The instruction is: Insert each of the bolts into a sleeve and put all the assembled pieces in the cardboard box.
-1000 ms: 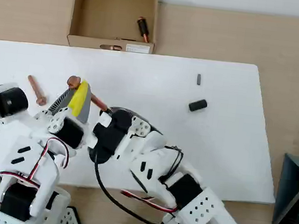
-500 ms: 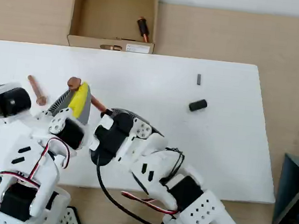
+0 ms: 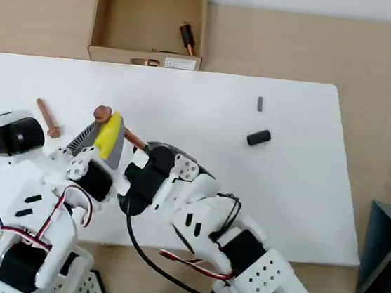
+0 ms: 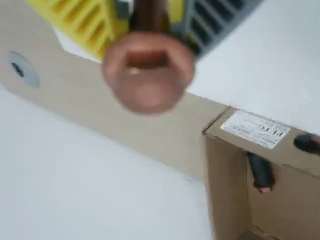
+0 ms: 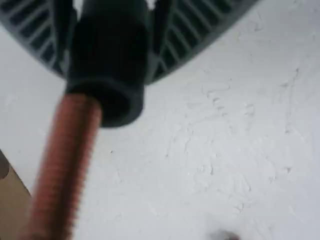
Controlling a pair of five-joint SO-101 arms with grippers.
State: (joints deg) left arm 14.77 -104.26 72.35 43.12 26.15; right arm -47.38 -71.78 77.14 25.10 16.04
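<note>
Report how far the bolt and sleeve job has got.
Done: one assembled piece lies in the cardboard box. In hand: left pincer holds a bolt, its tip inside the right pincer's sleeve. Left: one loose bolt, one loose sleeve.

Left tool (image 3: 105,119) and right tool (image 3: 138,152) clamped, tips close together.

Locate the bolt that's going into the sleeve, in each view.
High view: bolt lies left of centre over the white mat, between the two arms.
Left wrist view: bolt head end-on, close to the camera, mat behind it.
Right wrist view: threaded shaft entering the sleeve, above the mat.
Shared landmark: the white mat.
</note>
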